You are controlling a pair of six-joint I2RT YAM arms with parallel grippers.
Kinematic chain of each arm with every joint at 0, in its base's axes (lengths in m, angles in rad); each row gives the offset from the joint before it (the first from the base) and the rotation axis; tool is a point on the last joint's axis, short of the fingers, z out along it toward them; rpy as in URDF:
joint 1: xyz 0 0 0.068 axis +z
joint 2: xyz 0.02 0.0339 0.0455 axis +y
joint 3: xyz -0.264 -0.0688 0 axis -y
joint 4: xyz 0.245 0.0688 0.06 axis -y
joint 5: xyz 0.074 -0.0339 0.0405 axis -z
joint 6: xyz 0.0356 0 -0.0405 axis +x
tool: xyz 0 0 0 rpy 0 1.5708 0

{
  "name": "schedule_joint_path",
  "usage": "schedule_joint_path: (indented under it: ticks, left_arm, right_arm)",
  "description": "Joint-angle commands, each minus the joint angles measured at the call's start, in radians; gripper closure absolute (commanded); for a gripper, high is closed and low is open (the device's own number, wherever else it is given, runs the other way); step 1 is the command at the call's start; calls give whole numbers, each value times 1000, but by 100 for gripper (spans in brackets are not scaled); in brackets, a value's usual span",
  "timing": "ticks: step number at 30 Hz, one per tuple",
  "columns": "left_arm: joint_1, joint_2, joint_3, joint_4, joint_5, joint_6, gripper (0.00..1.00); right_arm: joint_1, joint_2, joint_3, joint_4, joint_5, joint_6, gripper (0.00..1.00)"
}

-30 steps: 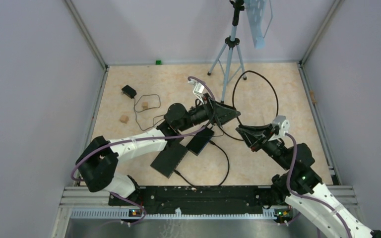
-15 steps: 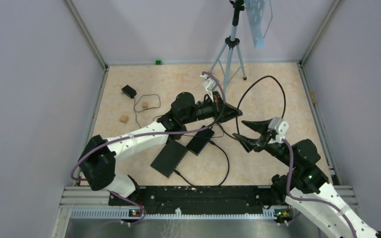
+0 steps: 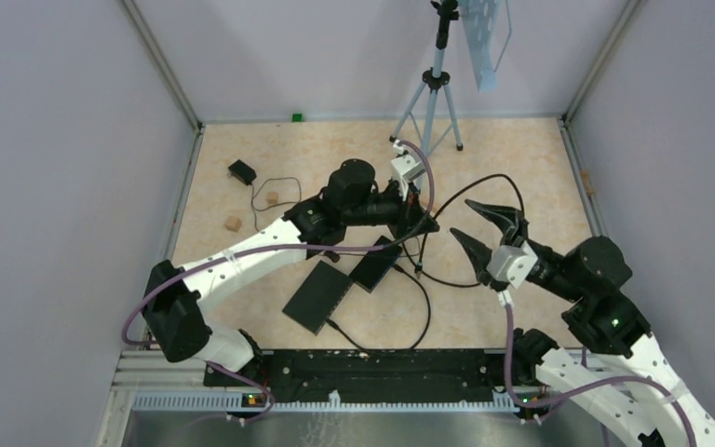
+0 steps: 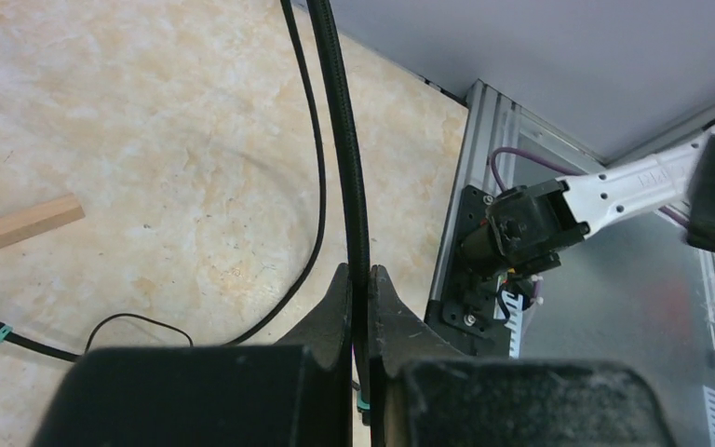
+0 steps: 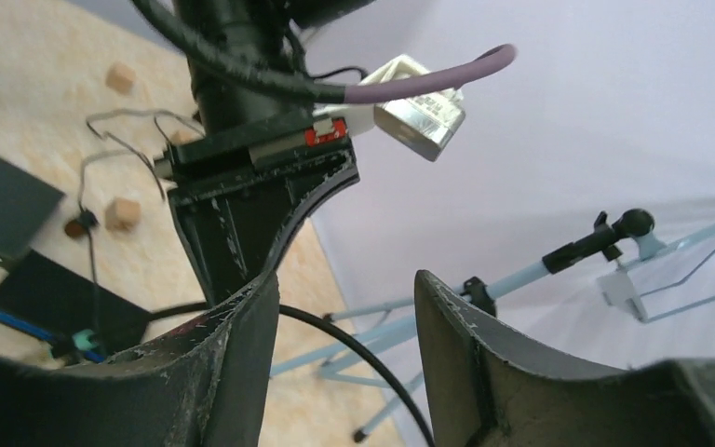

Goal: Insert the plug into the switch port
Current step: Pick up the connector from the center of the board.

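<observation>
Left wrist view: left hand (image 4: 359, 275) is clamped on a thin black cable (image 4: 343, 168) over the surface (image 4: 130, 140); the plug itself is hidden below the fingers (image 4: 330, 312). Right hand (image 5: 344, 289) empty, jaws well apart. Handling, judged: light, springy, slippery cord; grip the rigid plug body, not the cable.

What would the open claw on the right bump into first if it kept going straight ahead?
Likely the black cable pinched in the left gripper, then that gripper itself, though depth is hard to judge.
</observation>
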Motion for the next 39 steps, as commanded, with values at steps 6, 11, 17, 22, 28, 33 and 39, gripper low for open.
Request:
schedule_joint_path:
  ticks: [6, 11, 17, 22, 28, 33, 39]
  left_arm:
    - [17, -69, 108, -212, 125, 137, 100]
    - [20, -88, 102, -232, 125, 163, 100]
    - [20, -78, 114, -263, 167, 194, 100]
    - [20, -82, 118, -267, 177, 212, 100]
    - [20, -82, 136, -282, 179, 235, 96]
    - [20, -132, 129, -234, 153, 250, 41]
    - [20, -270, 43, -52, 127, 254, 6]
  right_arm:
    - [8, 180, 179, -299, -17, -463, 46]
    - [9, 221, 209, -350, -10, -513, 45]
    - [8, 270, 200, -365, 9, -577, 48]
    - [9, 313, 189, -332, 8, -592, 56]
    - [10, 327, 160, -267, -18, -573, 96]
    - [9, 257, 119, -170, 1, -511, 100]
    - [10, 155, 110, -98, 75, -475, 100]
